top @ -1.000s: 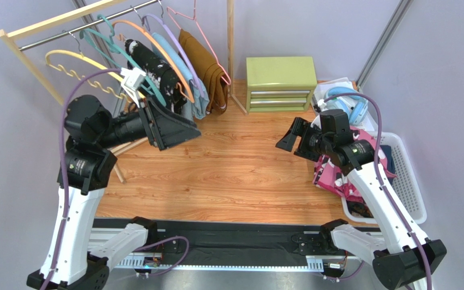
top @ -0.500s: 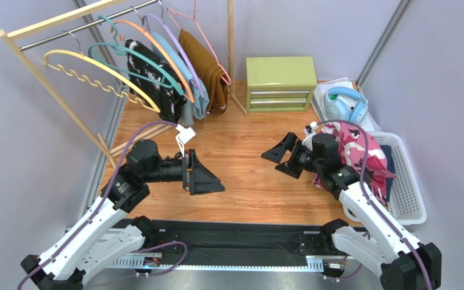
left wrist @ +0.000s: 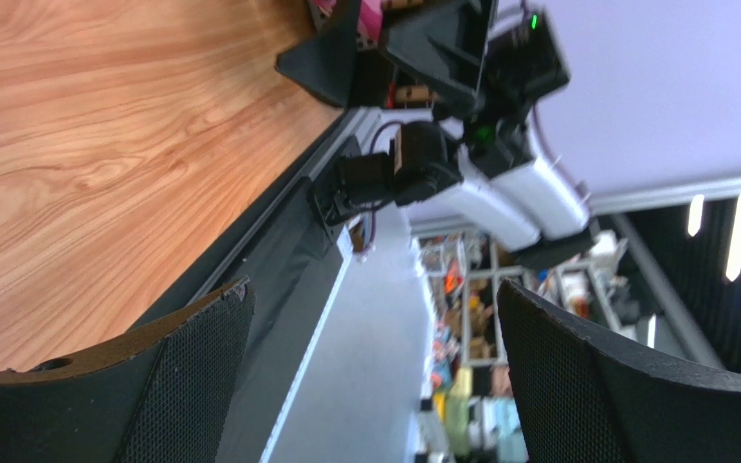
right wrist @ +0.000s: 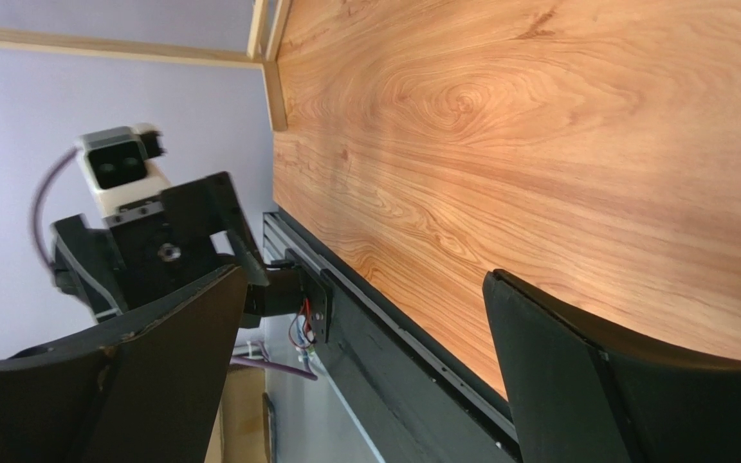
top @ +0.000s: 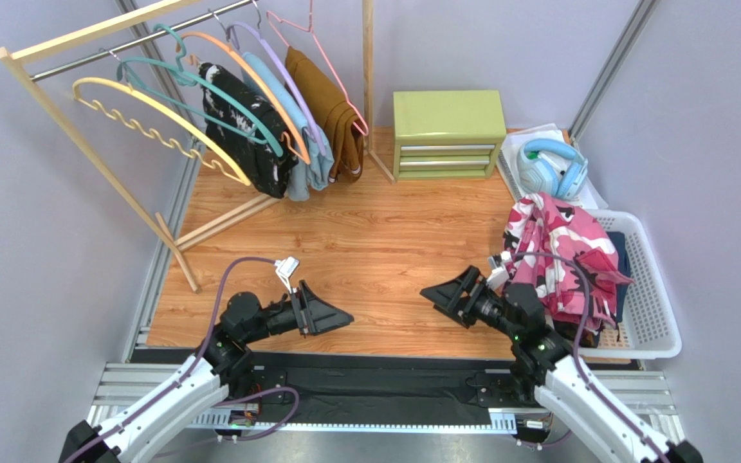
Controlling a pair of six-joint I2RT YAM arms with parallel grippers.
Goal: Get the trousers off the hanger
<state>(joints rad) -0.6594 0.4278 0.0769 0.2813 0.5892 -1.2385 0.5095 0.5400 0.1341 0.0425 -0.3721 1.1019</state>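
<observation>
Pink trousers (top: 556, 253), one pair; navy trousers (top: 620, 251), one pair — one basket (top: 653, 313).

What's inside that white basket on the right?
Pink blotchy trousers heaped over the basket edge, with dark blue fabric showing beside them. Anything underneath is covered.

Top view looks down; low wrist views face each other across the tabletop (top: 384, 241)

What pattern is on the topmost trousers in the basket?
Those trousers are pink with white, dark-red blotches; best in top external.
</observation>
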